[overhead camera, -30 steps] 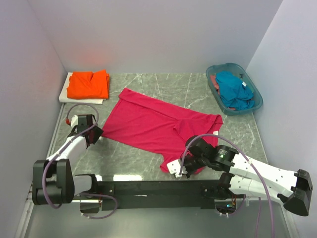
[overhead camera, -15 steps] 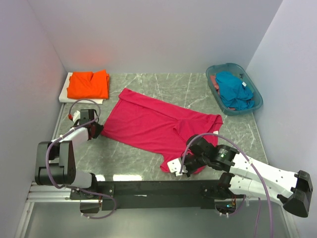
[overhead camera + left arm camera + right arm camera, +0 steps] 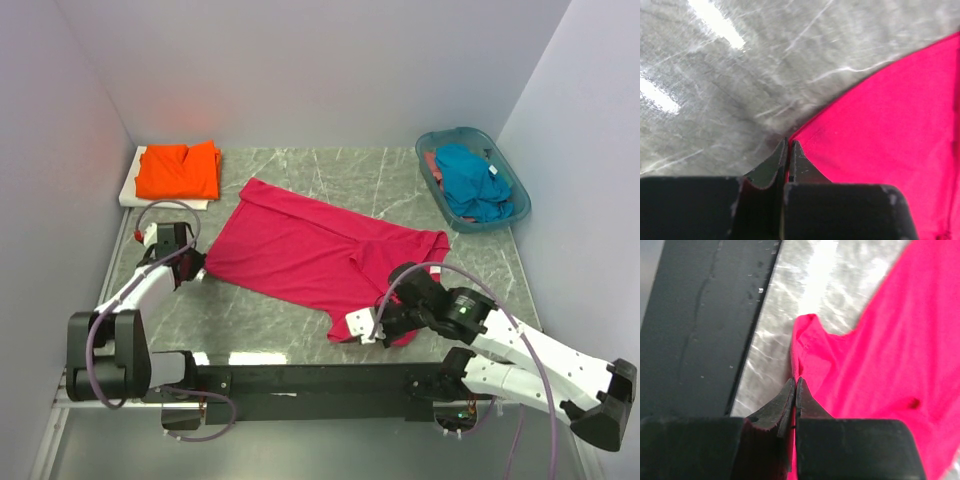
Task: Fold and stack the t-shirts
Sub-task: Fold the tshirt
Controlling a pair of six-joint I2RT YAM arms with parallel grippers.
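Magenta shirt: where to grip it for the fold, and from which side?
By its edges: the magenta shirt lies flat, so only corners and hems offer a pinch. Take the left corner from the left, low along the table, and the near flap from the near side. The left end effector and right end effector are shut on those spots.

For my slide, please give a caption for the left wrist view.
Left tool shut on the corner of the magenta-red t-shirt, over the grey marble table.
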